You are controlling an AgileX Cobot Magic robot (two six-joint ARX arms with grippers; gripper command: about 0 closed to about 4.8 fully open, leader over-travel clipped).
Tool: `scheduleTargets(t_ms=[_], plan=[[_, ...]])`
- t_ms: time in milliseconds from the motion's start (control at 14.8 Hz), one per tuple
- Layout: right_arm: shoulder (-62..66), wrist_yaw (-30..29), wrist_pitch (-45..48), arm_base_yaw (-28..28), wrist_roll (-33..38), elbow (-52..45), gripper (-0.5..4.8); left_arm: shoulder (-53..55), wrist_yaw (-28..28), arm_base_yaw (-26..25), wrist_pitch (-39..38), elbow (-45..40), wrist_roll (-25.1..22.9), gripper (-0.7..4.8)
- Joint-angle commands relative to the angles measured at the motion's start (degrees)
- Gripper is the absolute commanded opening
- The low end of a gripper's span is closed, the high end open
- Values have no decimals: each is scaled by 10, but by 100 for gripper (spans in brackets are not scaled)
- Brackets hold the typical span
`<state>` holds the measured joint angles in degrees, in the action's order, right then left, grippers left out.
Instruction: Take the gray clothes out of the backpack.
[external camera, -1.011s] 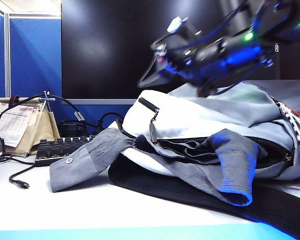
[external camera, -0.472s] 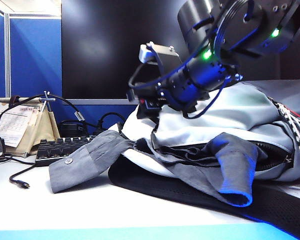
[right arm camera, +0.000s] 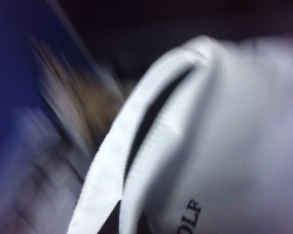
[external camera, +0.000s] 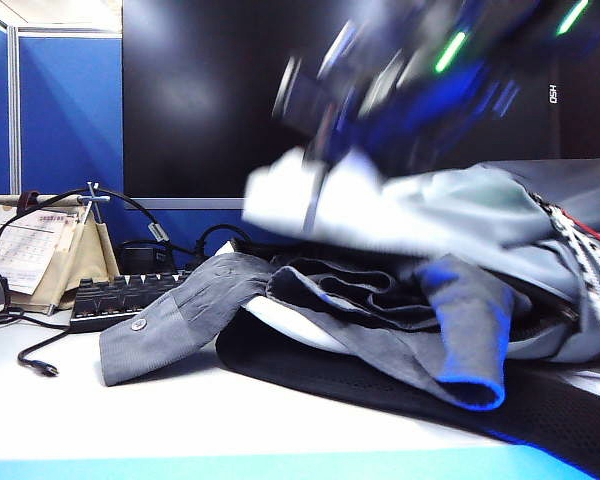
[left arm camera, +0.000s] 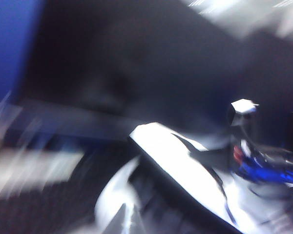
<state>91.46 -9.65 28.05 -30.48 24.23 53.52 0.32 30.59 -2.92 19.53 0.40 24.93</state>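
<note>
Our right gripper [external camera: 325, 165] has just clamped shut on the backpack [external camera: 480, 215] flap, lifting it.
Gray clothes [external camera: 380, 300] still spill from the backpack's mouth; our left gripper, only its fingertips in view, is closed, empty as far as we can tell.

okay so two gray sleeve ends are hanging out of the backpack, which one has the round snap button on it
The sleeve end lying flat on the table toward the keyboard carries the snap. The other sleeve end, drooping over the backpack's black base, shows none.

Motion blur smears the right gripper [external camera: 325, 150] above the backpack [external camera: 460, 215], hiding its jaws; the backpack runs off the right edge; both wrist views are blurred, only the left showing its gripper's fingertips
</note>
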Motion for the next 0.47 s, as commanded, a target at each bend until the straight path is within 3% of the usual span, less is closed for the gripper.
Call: scheduleTargets(t_ms=[67, 270, 472], plan=[[-92, -71, 129, 76, 133, 10, -6, -1, 12, 19, 77, 9, 17, -6], [-132, -108, 111, 145, 169, 9, -6, 43, 24, 93, 49, 52, -5, -6], [-132, -126, 100, 155, 198, 9, -6, 272, 44, 242, 1, 167, -173, -6]])
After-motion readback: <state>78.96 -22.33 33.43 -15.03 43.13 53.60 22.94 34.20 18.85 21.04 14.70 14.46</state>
